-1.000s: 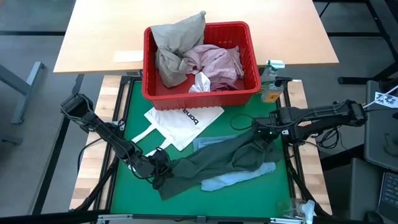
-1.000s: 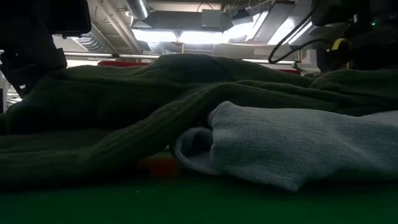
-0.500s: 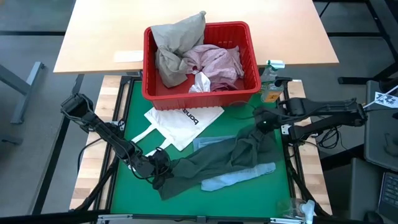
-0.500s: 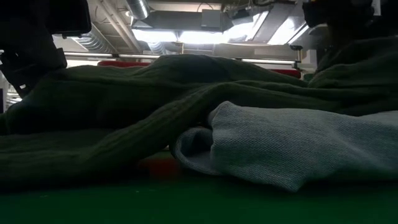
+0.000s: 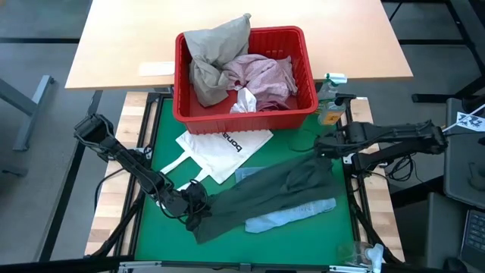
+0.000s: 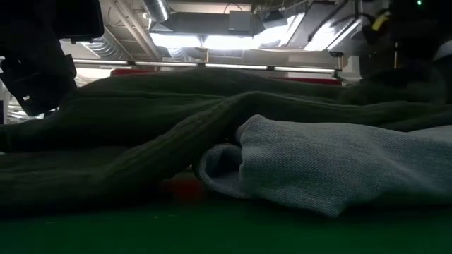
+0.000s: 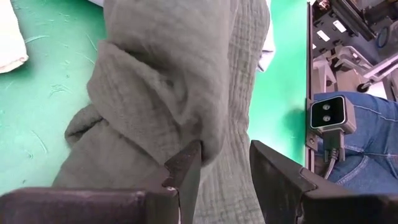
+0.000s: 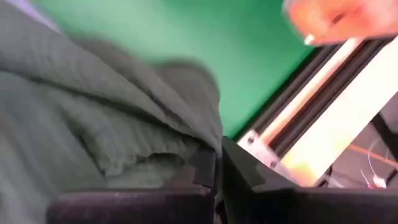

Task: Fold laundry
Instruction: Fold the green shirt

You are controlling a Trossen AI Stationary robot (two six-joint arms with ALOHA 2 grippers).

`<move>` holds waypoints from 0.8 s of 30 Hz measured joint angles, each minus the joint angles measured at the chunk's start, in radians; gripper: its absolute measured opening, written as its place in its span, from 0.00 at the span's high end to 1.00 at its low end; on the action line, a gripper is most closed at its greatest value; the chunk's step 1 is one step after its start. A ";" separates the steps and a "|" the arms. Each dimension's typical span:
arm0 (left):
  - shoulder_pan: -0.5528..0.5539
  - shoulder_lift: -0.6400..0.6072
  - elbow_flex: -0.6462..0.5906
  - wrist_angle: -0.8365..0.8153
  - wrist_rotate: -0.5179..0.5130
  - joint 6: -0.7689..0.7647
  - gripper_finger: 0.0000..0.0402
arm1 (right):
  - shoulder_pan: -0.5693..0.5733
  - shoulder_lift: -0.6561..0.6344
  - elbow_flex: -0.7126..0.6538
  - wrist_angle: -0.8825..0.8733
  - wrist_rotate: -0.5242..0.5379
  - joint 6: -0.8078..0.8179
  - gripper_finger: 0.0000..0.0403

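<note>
A dark grey-green garment (image 5: pixel 265 189) stretches across the green mat from my left gripper (image 5: pixel 195 211) at the near left to my right gripper (image 5: pixel 324 150) at the right. Only my right gripper is shut on it. In the low view the garment (image 6: pixel 141 120) fills the picture, draped over a light blue garment (image 6: pixel 339 169). That light blue piece (image 5: pixel 292 216) lies on the mat with its far part under the dark one. Beige, pink and white laundry sits in the red basket (image 5: pixel 303 114). My left gripper (image 7: pixel 224 155) stands part open over the garment's left end (image 7: pixel 217 134), slanting down from the table's left. The cloth beyond the fingers lies on the mat in loose wrinkles. My right gripper (image 8: pixel 217 160) pinches an edge at the garment's right end (image 8: pixel 208 140) between its nearly closed fingers, coming from above and pointing down. That end is raised off the mat, and the cloth slopes down from it toward my left gripper.
A white tote bag (image 5: pixel 220 150) with black lettering lies on the mat between the basket and the garment. A spray bottle (image 5: pixel 330 102) stands at the far right by the basket. The mat's frame rail (image 5: pixel 352 197) runs close beside my right gripper.
My right gripper has risen and gone a little toward the far edge, taking the garment's right end up with it. The dark garment is drawn out longer and flatter between the two grippers. Its left end stays where it was.
</note>
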 joint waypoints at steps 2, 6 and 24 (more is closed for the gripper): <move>0.000 0.000 0.000 0.005 0.000 0.000 0.67 | 0.000 0.003 -0.038 0.000 -0.048 -0.011 0.96; 0.000 0.000 0.001 0.010 0.000 -0.006 0.67 | 0.000 0.011 -0.106 0.010 -0.129 -0.026 0.96; 0.001 0.000 0.001 0.013 0.000 -0.033 0.55 | 0.000 0.010 -0.135 0.023 -0.241 -0.068 0.96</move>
